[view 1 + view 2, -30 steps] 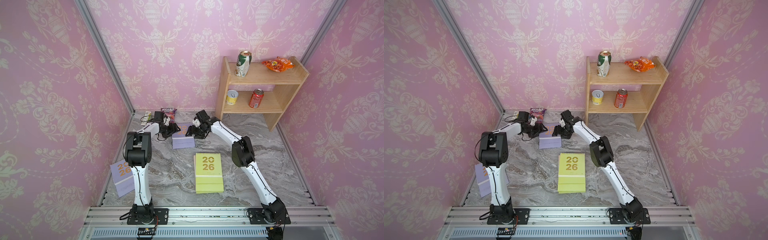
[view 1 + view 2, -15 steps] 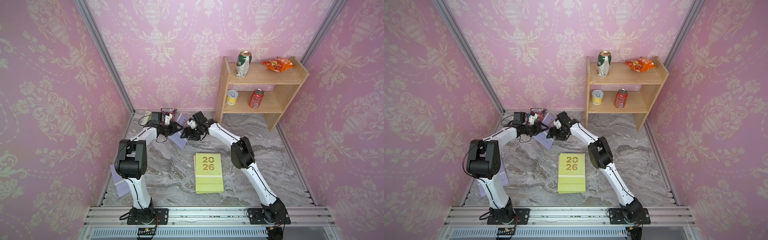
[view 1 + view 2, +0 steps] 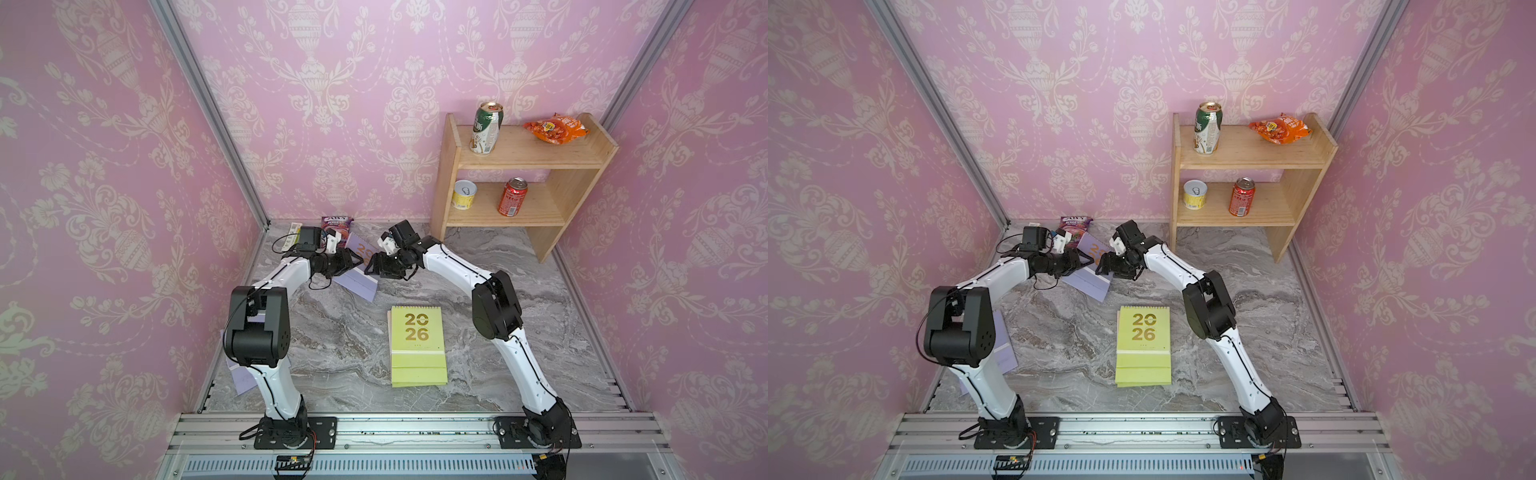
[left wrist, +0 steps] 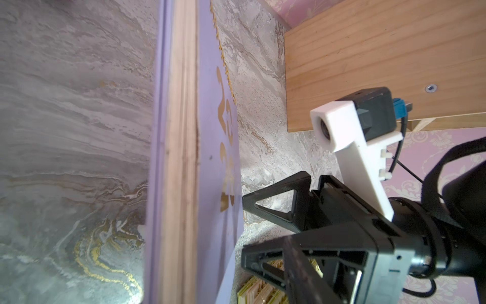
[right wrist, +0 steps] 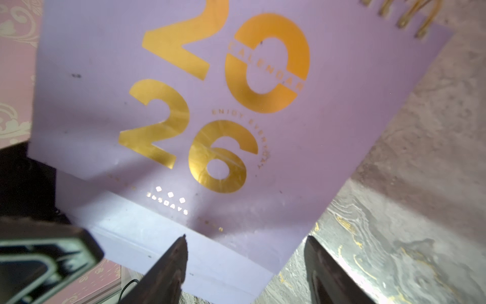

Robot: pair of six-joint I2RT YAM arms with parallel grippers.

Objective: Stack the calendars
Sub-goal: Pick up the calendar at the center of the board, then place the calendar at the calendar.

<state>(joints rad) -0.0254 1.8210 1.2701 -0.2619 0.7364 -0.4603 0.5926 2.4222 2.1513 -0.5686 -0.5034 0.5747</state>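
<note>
- calendars, three in both top views: a lilac calendar (image 3: 360, 287) at the far left of the marble table (image 3: 519, 299), a yellow-green calendar (image 3: 417, 332) near the table's middle, and a second lilac calendar (image 3: 243, 376) at the table's left edge, mostly hidden under my left arm (image 3: 257, 328).
- lilac calendar: tilted, one side raised off the marble, its gold "2026" cover facing up. a purple snack pouch (image 3: 336, 222) stands just behind it at the far wall.
- my left claw (image 3: 356, 264): clamped on the lilac calendar at the side nearer my left arm. in the right wrist view its black fingers (image 5: 23, 171) sit over and under that edge.
- my right claw (image 3: 370, 268): fingers apart, gripping nothing. in the left wrist view both tips stand just beside the cover's opposite edge. in the right wrist view the calendar's near corner shows between the two fingers.
- yellow-green calendar: flat, cover up, with more yellow-green edges stepping out from under it on the near side. it lies well apart from both claws.
- wooden shelf (image 3: 540, 156): far right corner of the table.
</note>
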